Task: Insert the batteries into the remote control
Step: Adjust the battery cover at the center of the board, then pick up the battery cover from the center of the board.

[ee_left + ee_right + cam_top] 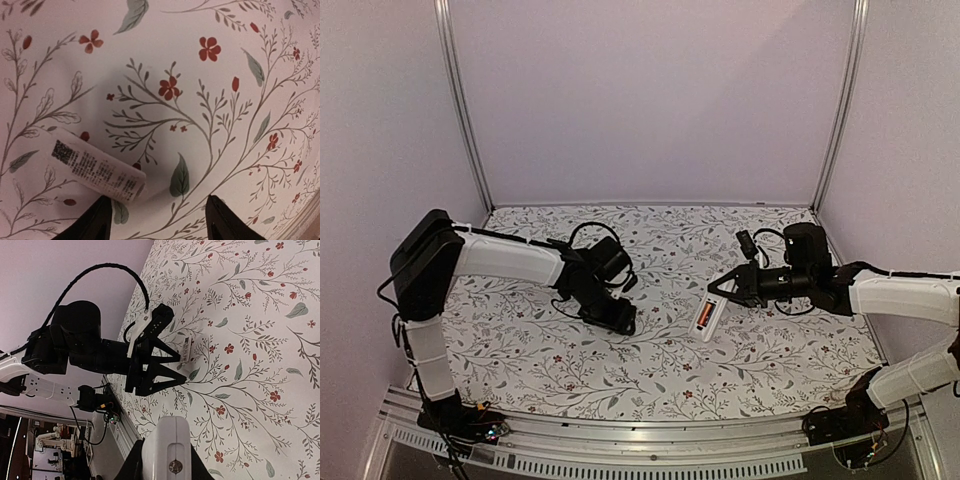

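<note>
Remote is held above the surface, seen from above, at the tips of the right fingers, with an orange battery in its bay. Left wrist: left fingers spread wide, white cover just beside one. Right wrist: the fingers clamp the remote; a weak hold could tip it and spill that battery.

Robot lab: aluminium frame posts, plain booth walls, another arm rig beyond.
</note>
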You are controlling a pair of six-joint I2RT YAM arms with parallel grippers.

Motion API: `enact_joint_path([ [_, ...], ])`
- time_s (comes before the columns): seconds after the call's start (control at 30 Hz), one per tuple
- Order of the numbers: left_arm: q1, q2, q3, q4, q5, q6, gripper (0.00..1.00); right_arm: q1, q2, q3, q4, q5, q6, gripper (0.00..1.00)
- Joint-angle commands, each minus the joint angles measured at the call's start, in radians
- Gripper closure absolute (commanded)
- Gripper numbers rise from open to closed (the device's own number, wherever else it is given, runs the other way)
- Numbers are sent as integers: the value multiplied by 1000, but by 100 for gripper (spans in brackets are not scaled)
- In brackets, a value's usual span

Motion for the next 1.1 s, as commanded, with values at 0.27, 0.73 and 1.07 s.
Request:
enact_joint_path([
  [0.27, -77, 112, 175, 74, 114, 44, 29, -8, 1, -5, -3, -12, -7, 100],
  [0.73, 59, -66, 140, -85, 76, 874, 18, -22, -18, -24, -12, -20, -22, 100],
  [1.07, 111, 52, 159, -105, 105, 1145, 24, -30, -23, -31, -11, -31, -25, 100],
])
